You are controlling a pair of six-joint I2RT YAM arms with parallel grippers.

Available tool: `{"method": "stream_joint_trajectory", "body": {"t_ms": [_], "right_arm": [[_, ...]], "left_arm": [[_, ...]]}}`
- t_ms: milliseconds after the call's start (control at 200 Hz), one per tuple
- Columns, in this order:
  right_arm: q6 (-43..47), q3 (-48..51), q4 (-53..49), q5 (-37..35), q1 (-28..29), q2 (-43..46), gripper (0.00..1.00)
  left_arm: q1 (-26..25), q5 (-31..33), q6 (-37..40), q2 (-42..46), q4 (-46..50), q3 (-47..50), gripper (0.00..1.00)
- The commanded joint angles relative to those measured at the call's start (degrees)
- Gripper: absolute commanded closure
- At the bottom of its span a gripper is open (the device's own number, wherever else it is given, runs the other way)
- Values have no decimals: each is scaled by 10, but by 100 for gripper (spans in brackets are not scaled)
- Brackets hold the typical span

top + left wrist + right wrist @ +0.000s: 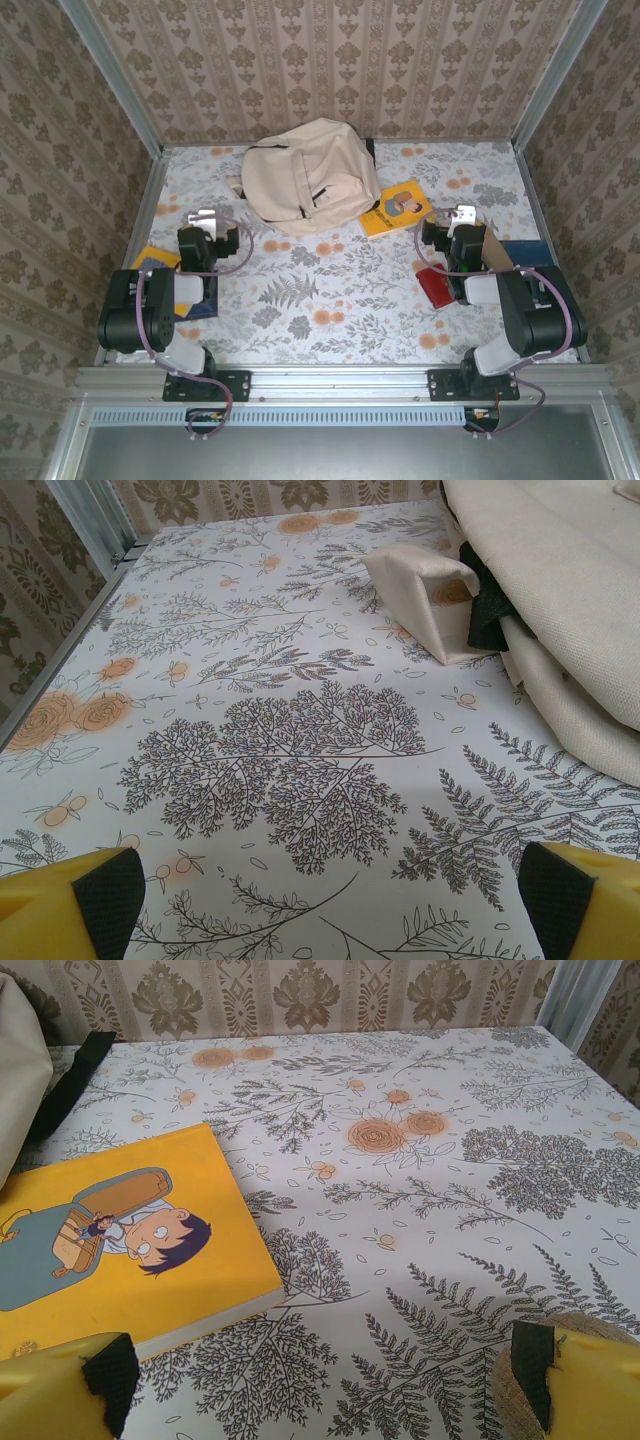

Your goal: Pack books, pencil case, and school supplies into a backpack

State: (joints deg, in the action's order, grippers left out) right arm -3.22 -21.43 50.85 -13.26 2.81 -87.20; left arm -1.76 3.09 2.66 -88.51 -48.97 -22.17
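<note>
On the overhead camera I see the desk [340, 290], covered in a pale print of grey ferns and orange roses. Beige damask wallpaper [330, 60] lines the back and both side walls. At the back corners I make out a left aluminium post [118, 80] and a right aluminium post [556, 75]. An aluminium rail [340, 381] runs along the near edge, with a grey panel [340, 455] below it.

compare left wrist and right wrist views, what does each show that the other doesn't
Left wrist adds: a folded cream strap. Right wrist adds: the yellow book with a cartoon face, and a brown woven edge. Shared: cream backpack fabric, the floral table, the patterned wall, and open yellow jaws, on the left gripper and the right gripper.
</note>
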Motion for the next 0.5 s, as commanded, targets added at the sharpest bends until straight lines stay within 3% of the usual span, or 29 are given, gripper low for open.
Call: {"method": "stream_joint_trajectory", "body": {"t_ms": [0, 355, 445, 495], "right_arm": [[-8, -5, 7, -10, -3, -4, 0], [-7, -11, -9, -10, -3, 9, 0], [-2, -16, -30, -10, 0, 23, 0], [3, -23, -53, -43, 13, 39, 0]], "left_arm": [[4, -10, 2, 4, 1, -12, 0], [7, -7, -3, 16, 6, -11, 0], [7, 8, -7, 51, 34, -12, 0], [7, 17, -11, 78, 77, -20, 0]]}}
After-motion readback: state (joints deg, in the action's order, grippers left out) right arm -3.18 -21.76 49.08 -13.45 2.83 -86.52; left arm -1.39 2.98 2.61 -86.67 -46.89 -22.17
